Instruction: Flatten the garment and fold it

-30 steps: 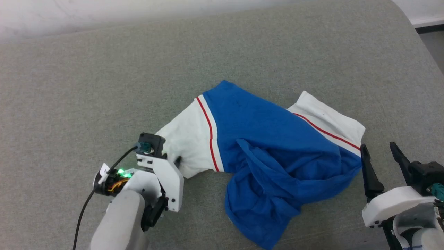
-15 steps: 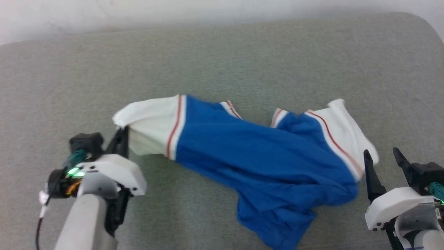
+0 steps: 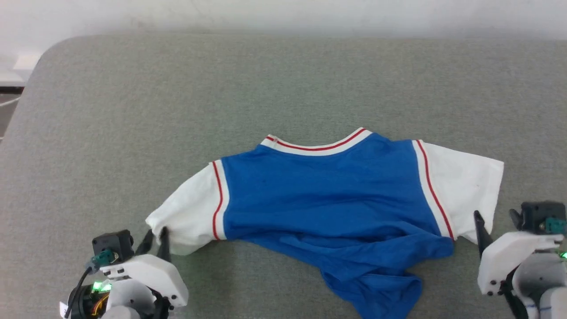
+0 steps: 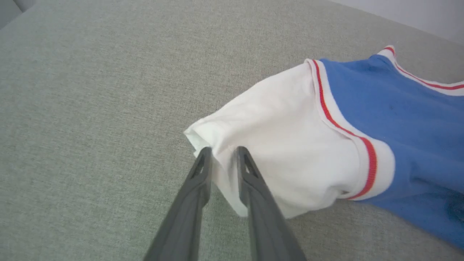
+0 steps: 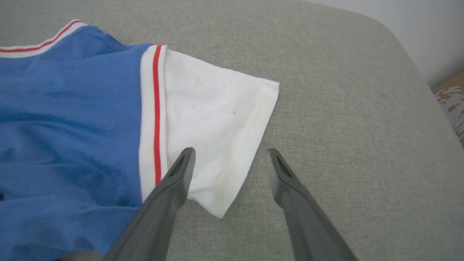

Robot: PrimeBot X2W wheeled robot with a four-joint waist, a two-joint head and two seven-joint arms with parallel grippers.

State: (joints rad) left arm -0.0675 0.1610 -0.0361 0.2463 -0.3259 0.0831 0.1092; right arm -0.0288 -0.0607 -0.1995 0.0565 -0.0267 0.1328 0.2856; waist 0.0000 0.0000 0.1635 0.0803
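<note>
Garment [image 3: 328, 190] pulled flatter, left gripper [image 3: 156, 235] pinching its sleeve [image 4: 275, 145], right gripper [image 3: 495, 215] open alongside

Garment [image 3: 328, 195] from crumpled heap to broad spread, one white sleeve [image 3: 190, 212] now within the left tool [image 3: 156, 237].

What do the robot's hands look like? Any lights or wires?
The left gripper and right gripper each have two long, pointed dark grey fingers on a white shell. The left shows a green light, teal plug and black cable.
</note>
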